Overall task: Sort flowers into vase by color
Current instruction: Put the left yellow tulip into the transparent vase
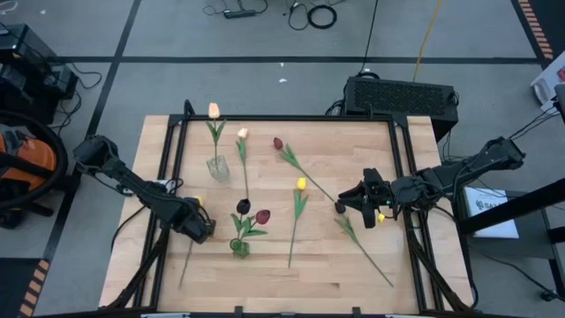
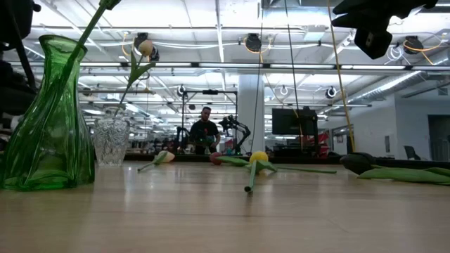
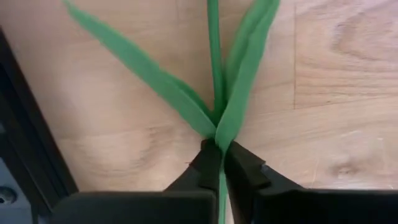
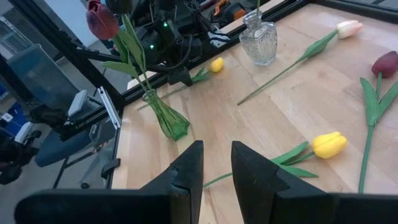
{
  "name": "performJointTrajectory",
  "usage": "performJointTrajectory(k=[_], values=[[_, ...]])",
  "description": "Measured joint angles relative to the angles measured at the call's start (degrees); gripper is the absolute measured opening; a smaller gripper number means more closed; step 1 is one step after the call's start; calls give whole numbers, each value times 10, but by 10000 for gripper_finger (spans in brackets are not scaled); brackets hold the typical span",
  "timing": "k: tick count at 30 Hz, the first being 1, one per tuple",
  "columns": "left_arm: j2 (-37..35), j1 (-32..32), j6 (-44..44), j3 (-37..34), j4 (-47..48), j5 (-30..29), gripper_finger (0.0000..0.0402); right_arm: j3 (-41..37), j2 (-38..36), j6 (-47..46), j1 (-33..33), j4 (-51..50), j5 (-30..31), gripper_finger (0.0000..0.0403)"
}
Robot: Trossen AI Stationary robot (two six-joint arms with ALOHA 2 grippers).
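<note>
Tulips, artificial, sorted/unsorted on wooden bench point(image 1: 353, 265), black frame around.

Item list:
- Green vase point(image 1: 240, 247), front-centre: holds two dark heads, one near-black point(image 1: 243, 207), one maroon point(image 1: 263, 215). In low view it fills the near left.
- Clear glass vase point(image 1: 218, 168), rear-left: holds one cream-peach tulip point(image 1: 214, 111).
- Cream tulip point(image 1: 242, 134), loose, lying flat just beside clear vase, stem running toward bench front.
- Maroon tulip point(image 1: 277, 143), loose, rear-centre; long stem runs diagonally toward right hand.
- Yellow tulip point(image 1: 301, 184), loose, centre; stem runs toward front edge.
- Yellow tulip w/ left hand point(image 1: 199, 201): head shows just beside the hand, stem point(image 1: 187, 263) trails to front-left edge.
- Long leafy stem point(image 1: 366, 252), front-right; dark head, just beside right hand's fingertips in high view.

Hands:
- Left hand point(image 3: 219, 163), at left frame rail near green vase: clenched on the yellow tulip's stem point(image 3: 214, 56), right below where leaves fork. Low on bench.
- Right hand point(image 4: 216, 163), right of centre, raised above bench per low view: fingers apart w/ narrow gap, nothing between them. Yellow mark on its body.

Surroundings: black box point(image 1: 402, 95) behind bench rear edge; cables on floor; orange-black unit point(image 1: 26, 163) far left. Low view: person point(image 2: 204, 132) at distance in room behind.

Obstructions: green vase sits close to left hand; loose stems cross centre area between the two hands.
</note>
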State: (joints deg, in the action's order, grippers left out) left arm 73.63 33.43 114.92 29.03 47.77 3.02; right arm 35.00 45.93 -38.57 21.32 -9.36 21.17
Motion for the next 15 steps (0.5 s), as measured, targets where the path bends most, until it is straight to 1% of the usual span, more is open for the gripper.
performJointTrajectory(k=[3,5,8,12,15], values=[[-5,1,-19,15,14,-43,12,0,0,-20,0,-19,0,75],[-13,-2,-36,30,33,-118,9,0,0,-43,0,-54,0,75],[-35,0,-50,68,52,-159,5,0,2,-96,0,-123,0,72],[-70,-1,-73,130,127,-245,3,0,13,-158,-7,-199,-2,59],[-94,-1,-78,183,211,-303,2,0,25,-173,-18,-208,-3,51]])
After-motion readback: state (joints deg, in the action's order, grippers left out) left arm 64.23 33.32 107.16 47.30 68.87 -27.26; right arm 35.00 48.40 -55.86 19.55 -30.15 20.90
